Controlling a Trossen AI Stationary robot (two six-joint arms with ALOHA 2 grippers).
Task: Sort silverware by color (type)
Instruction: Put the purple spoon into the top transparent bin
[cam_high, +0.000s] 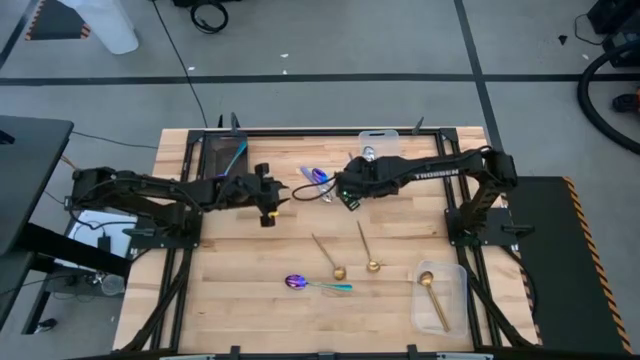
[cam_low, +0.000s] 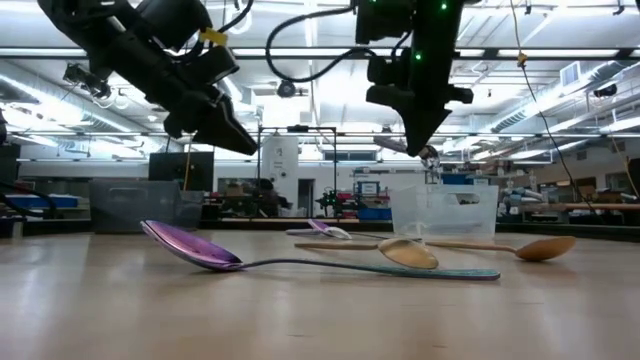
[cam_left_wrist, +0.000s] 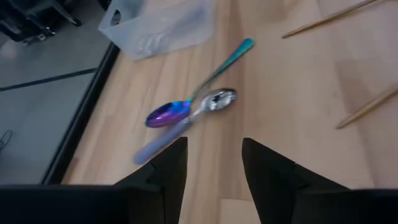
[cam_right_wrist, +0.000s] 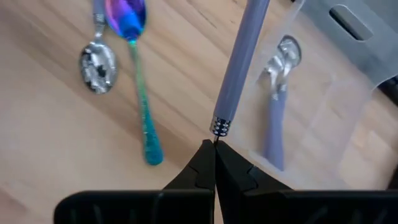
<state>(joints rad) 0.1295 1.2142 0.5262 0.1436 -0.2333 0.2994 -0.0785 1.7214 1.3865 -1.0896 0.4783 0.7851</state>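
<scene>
My right gripper is shut on a lavender-handled spoon and holds it in the air beside the far clear bin, where a silver spoon with a lavender handle lies. On the wood nearby a purple-bowled, teal-handled spoon and a silver-bowled spoon lie touching each other. My left gripper hovers open just left of that pair, with nothing between its fingers. Two gold spoons and another purple and teal spoon lie nearer the front. My right gripper pinches the ringed tip of the spoon's lavender handle between its two fingertips. The fingers slant down from the table's right side. The spoon is lifted clear of the table and sticks out beyond the fingertips; its bowl lies outside the wrist view.
A clear bin at the front right holds a gold spoon. A dark tray at the far left holds a teal-handled spoon. A black frame runs along the table's far edge. Bare wood lies between the arms and the front spoons.
</scene>
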